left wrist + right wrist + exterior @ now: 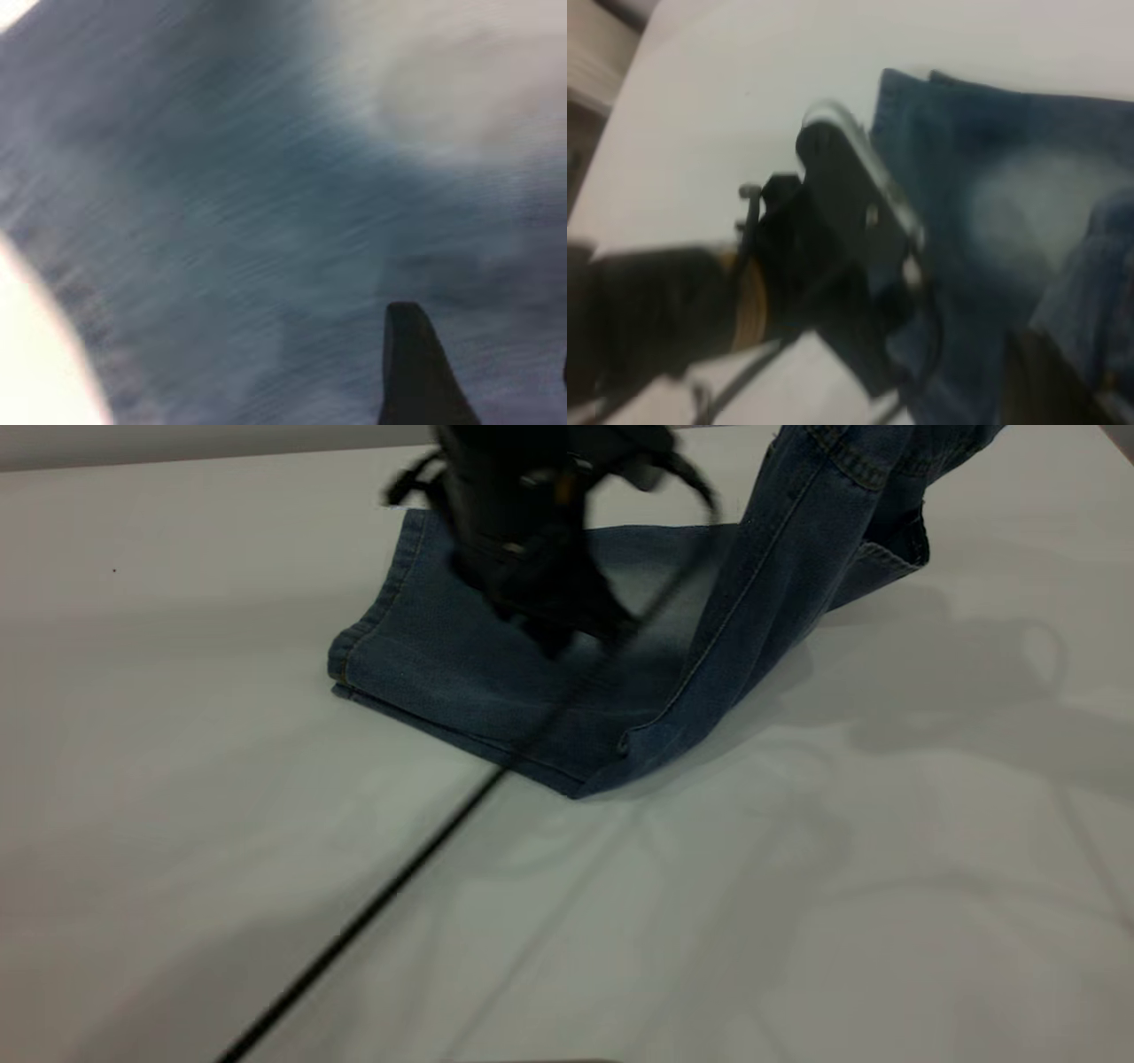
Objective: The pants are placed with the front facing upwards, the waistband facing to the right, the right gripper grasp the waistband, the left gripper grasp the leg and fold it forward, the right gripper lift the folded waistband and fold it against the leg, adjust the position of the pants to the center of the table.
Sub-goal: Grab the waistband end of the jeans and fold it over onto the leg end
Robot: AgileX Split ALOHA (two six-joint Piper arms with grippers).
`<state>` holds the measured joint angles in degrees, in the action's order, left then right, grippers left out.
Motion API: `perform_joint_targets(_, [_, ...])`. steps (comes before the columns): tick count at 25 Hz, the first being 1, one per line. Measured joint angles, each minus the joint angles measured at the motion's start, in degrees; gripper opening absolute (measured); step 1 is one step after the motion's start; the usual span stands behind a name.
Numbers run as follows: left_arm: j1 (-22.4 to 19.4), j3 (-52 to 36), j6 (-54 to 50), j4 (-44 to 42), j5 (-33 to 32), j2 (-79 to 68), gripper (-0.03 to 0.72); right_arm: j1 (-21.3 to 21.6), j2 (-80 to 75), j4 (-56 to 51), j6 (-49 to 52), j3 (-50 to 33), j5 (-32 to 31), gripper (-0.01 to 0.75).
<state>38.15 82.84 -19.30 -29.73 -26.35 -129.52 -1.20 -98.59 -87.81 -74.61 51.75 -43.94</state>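
While the folded legs of the pants (478,664) lie flat on the white surface (177,779), the left tool (567,624) presses down on the denim; I cannot tell how open it is. Farther right, the waistband (850,460) end rises off the surface, its holder out of sight.

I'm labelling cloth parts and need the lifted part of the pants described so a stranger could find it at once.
Start at the white table, where blue denim pants lie folded beneath the left gripper. From their right side a band of denim, the lifted part, rises steeply out of the picture's top. Unlike the flat folded leg, it hangs off the table.
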Motion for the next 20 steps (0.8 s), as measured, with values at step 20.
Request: perform_joint_targets(20, [-3.2, 0.0, -0.3, 1.1, -4.3, 3.6, 0.356, -9.1, 0.0, -7.5, -7.6, 0.0, -1.3, 0.041])
